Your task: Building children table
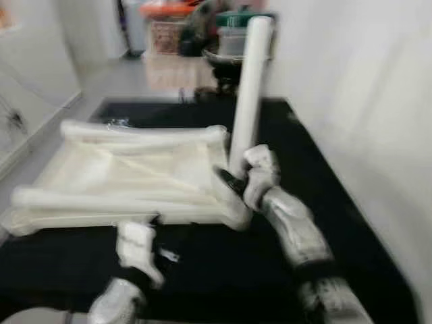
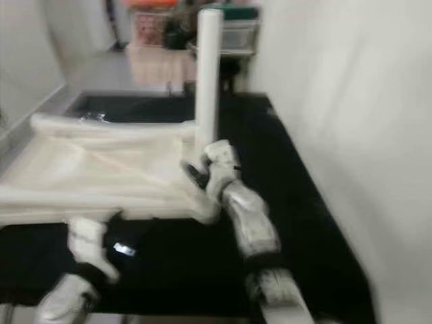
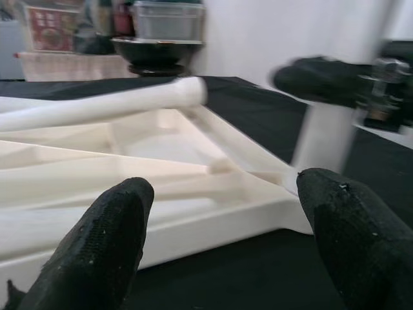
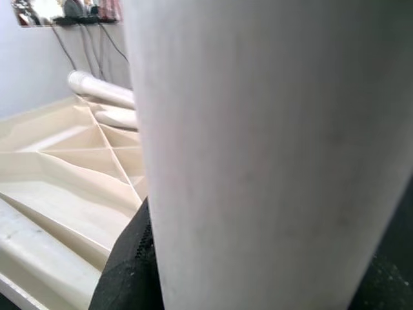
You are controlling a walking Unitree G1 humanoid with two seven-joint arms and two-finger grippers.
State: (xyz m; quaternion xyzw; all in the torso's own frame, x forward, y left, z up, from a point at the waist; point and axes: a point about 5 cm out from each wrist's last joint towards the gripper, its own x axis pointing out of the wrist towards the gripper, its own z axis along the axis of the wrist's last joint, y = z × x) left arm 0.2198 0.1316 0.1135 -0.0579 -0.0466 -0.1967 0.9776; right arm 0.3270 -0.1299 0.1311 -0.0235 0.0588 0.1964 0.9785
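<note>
Our left gripper [image 1: 138,244] hovers with fingers [image 3: 103,252] apart at the near edge of the cream tabletop [image 1: 128,175], which lies upside down on the black mat [image 1: 337,202]. At the tabletop's near right corner our right gripper [image 1: 236,179] clamps the upright white leg [image 1: 250,94], forearm slanting up from the mat. Beyond the mat's far edge, blurred bins [image 1: 235,34] hold contents we cannot make out.

Bright, even light; heavy motion blur

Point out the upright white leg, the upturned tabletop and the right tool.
upright white leg [image 1: 250,88], left eye view, mid-shaft.
upturned tabletop [image 1: 135,172], left eye view, ribbed underside.
right tool [image 1: 237,177], left eye view, at the leg's base.
</note>
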